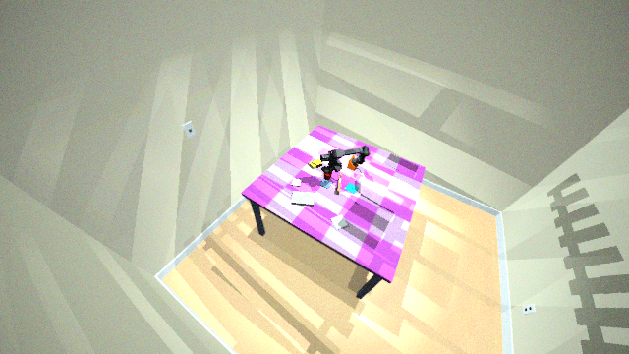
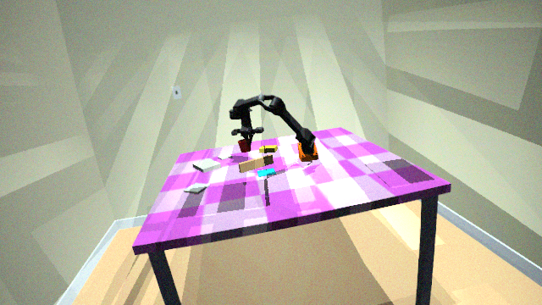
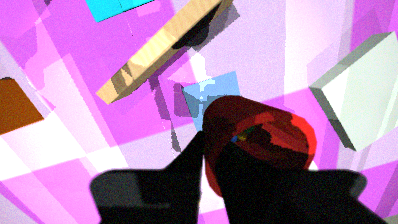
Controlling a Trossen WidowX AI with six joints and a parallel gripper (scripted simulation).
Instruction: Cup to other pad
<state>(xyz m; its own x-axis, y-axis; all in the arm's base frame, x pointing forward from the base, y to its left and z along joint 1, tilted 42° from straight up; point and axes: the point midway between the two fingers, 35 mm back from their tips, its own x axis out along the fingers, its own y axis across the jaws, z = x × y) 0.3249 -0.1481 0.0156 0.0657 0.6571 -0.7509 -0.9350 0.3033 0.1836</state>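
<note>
Pads either side of a long block, with marbles inside the cup.
From the top view, the near-central pad (image 1: 326, 184) (image 3: 212, 85) lies left of the long block (image 1: 338, 184) (image 2: 254, 163) (image 3: 150, 52) and the other pad (image 1: 351, 188) (image 2: 266, 172) (image 3: 112, 7) right of it, all on the table (image 1: 314, 221) (image 2: 347, 180) (image 3: 60, 75); the marbles (image 3: 242, 137) sit in the cup (image 1: 327, 175) (image 2: 244, 146) (image 3: 225, 112), between the gripper's (image 1: 328, 171) (image 2: 248, 141) (image 3: 216, 139) fingers.

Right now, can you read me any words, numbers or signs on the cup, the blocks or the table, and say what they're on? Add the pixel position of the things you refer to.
There are none that I can read.
The red cup (image 1: 327, 176) (image 2: 244, 146) (image 3: 220, 117), the yellow block (image 1: 314, 163) (image 2: 268, 149) and the purple checked table (image 1: 319, 225) (image 2: 339, 186) show no letters or numbers. Any tiny marks would be too blurred to read.
</note>
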